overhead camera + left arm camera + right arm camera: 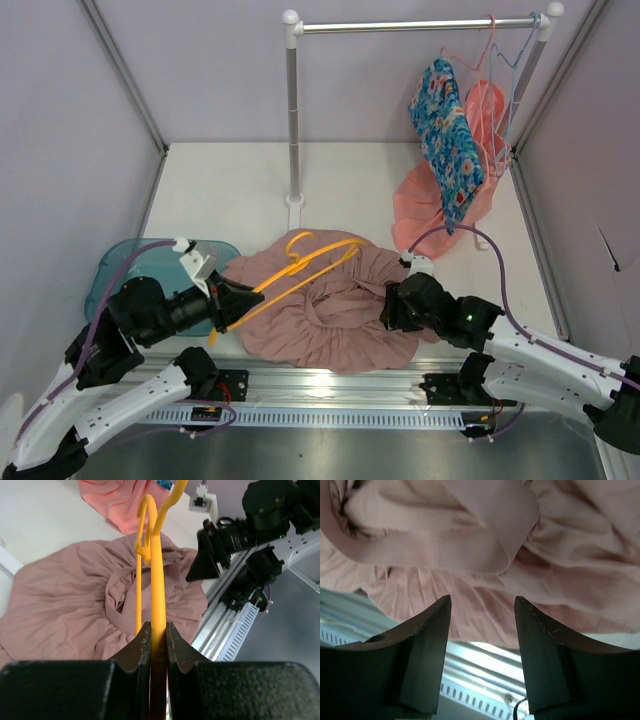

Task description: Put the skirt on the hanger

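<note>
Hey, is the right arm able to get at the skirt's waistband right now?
Probably yes. The right tool is open close over the skirt, with the waistband fold straight ahead and nothing between. The hanger, clamped in the left tool, is absent from the right wrist view.

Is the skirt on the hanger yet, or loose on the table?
Not on. The pink skirt lies spread on the table; the yellow hanger, clamped in the left gripper, is above it.

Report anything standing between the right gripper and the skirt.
Nothing visible does. The right gripper is open right at the skirt, with only air between. The hanger, clamped in the left gripper, extends over the skirt's other side.
</note>
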{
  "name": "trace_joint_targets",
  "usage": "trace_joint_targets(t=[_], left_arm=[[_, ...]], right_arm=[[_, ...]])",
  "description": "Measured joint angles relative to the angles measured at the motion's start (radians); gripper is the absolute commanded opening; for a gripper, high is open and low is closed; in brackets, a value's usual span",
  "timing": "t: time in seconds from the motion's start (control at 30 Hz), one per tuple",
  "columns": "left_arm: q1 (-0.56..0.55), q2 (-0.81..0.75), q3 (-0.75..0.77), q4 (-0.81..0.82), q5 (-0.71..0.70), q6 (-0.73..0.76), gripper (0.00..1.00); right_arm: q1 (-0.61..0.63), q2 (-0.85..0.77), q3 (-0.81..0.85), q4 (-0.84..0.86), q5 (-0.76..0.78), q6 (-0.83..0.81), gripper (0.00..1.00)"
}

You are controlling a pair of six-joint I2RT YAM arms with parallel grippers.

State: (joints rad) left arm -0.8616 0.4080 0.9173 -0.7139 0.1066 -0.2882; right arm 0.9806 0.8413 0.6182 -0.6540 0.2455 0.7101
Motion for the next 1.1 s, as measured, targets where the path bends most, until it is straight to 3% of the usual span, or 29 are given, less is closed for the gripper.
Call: trace_joint_targets(t=[0.3,0.4,0.53,0.63,1.1], left_arm=[[0.0,-0.031,-0.013,-0.13,0.033,-0.01,0.0],[0.0,-0.018,-0.013,-0.151,0.048,-0.009,0.0],[0.0,0.015,-0.014,-0.166,0.08,-0.008,0.0],[0.0,0.033,-0.022,-0.164,0.11,-0.008,0.0],[-0.003,0.129,-0.026,-0.089,0.177,0.002,0.0]], right_arm=[[-0.126,0.108,-0.016,0.126,0.01,-0.035,0.49],[-0.153,0.139,-0.016,0.156,0.008,-0.053,0.42],[-0.171,0.148,-0.016,0.172,0.005,-0.068,0.22],[-0.187,0.145,-0.016,0.177,0.001,-0.079,0.15],[-0.22,0.079,0.02,0.121,-0.02,-0.108,0.07]])
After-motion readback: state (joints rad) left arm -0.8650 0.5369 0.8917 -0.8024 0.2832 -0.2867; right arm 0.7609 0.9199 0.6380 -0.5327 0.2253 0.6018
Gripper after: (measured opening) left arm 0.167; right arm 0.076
